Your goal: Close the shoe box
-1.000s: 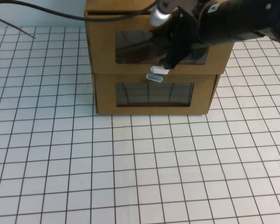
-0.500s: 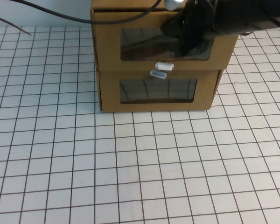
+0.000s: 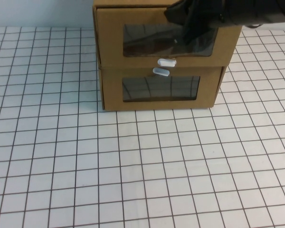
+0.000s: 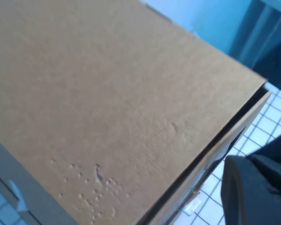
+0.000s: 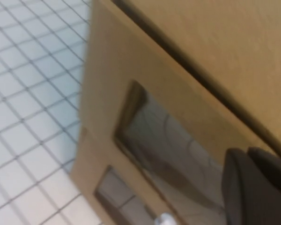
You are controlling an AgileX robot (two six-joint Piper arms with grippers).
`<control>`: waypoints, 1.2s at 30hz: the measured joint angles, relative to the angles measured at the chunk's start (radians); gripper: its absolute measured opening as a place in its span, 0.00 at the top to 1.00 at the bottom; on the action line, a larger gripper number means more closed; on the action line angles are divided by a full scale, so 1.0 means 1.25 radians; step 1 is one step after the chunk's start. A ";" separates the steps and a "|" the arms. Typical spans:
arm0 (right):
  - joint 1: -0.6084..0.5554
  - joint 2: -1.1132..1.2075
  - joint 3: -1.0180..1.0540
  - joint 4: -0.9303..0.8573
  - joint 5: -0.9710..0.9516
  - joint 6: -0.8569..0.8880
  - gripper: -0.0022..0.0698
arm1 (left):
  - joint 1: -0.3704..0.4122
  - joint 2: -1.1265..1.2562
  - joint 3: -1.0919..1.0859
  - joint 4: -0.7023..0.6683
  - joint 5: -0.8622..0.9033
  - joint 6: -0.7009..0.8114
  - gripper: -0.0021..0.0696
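The shoe box (image 3: 109, 90) is brown cardboard with two stacked drawers and stands at the far middle of the table. Each drawer front has a clear window, and two white pull tabs (image 3: 166, 61) sit between the windows. My right gripper (image 3: 192, 33) is shut and empty, its dark fingers against the upper drawer's window (image 5: 168, 140). A thin dark slit shows between the box's top panel (image 4: 107, 93) and the upper front. My left gripper (image 4: 257, 187) is shut above the box's top, near its front edge, and holds nothing. It is out of the high view.
The box stands on a white table with a black grid (image 3: 133, 166), which stretches wide in front of it and to both sides. A pale blue wall (image 3: 38, 12) runs behind.
My right gripper has pushed the upper drawer front inward and moved up and back. The whole box has shifted slightly right and away. The black cable at the top left has left the view.
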 joint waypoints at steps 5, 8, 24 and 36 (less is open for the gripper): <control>0.000 -0.141 0.025 -0.003 0.079 0.035 0.99 | 0.000 -0.131 0.028 0.014 0.003 -0.014 0.98; -0.002 -0.270 0.083 -0.008 0.061 0.110 0.99 | 0.000 -0.250 0.093 0.014 0.003 -0.019 0.98; -0.011 -1.048 0.672 -0.047 -0.153 0.459 0.99 | 0.000 -1.034 1.033 0.036 -0.326 -0.005 0.98; -0.013 -1.173 0.973 -0.550 -0.117 0.987 0.99 | 0.000 -1.292 1.497 0.042 -0.603 -0.032 0.98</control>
